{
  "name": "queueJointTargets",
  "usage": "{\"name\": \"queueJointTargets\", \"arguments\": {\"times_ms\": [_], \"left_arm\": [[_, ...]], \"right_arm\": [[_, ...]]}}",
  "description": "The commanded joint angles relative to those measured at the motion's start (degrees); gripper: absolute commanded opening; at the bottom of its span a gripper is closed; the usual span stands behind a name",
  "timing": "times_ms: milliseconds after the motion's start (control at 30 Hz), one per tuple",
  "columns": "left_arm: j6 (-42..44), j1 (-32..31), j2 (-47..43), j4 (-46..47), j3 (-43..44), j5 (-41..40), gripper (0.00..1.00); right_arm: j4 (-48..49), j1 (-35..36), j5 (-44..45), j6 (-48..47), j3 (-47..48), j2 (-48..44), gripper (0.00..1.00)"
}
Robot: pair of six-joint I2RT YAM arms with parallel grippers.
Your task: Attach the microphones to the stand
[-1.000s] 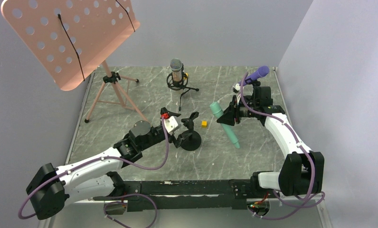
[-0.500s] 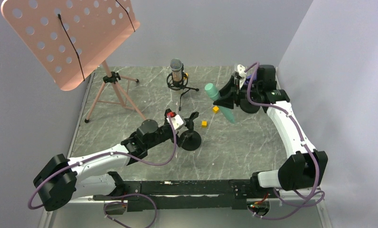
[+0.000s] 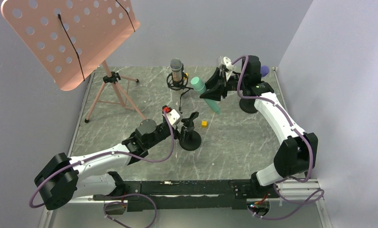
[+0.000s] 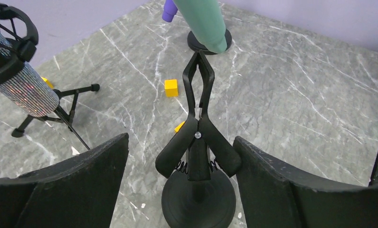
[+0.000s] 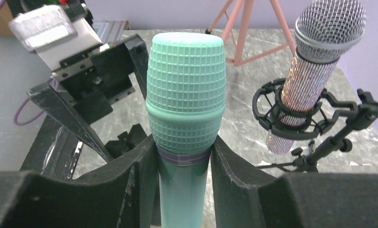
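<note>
Right tool (image 3: pixel 213 91) gripped mint green microphone (image 3: pixel 200 88) aloft, long axis 11–5 o'clock | clip stand (image 3: pixel 190 135) lay at its 7 o'clock | left tool (image 3: pixel 182 124), nearer, stood wide open astride the clip stand, holding nothing.

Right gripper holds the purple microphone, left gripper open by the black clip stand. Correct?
No: the right gripper holds the mint green microphone, as the right wrist view shows. The left gripper is indeed open by the black clip stand.
</note>
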Motion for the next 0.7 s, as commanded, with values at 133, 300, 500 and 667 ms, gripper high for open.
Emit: {"name": "queueJointTargets", "arguments": {"times_ms": [133,300,500,667], "left_arm": [[-2.21,0.09,1.45,2.30,1.38,0.22,0.53],[-1.75,0.05,1.03,0.78,1.83,0.38,0.33],[-1.74,0.07,0.71,0.19,2.01,0.90,0.31],[-1.74,0.05,0.88,0.27,2.02,1.76,0.30]], "right_arm": [[11.40,2.56,-4.50,7.31,2.63,-0.21,0.04],[12.84,3.95,-6.40,8.27,0.61,-0.61,0.04],[11.30,5.55,-8.81,6.25,-0.97,-0.71,0.05],[4.68,8.10,-7.87,-0.88,-1.12,0.85,0.05]]}}
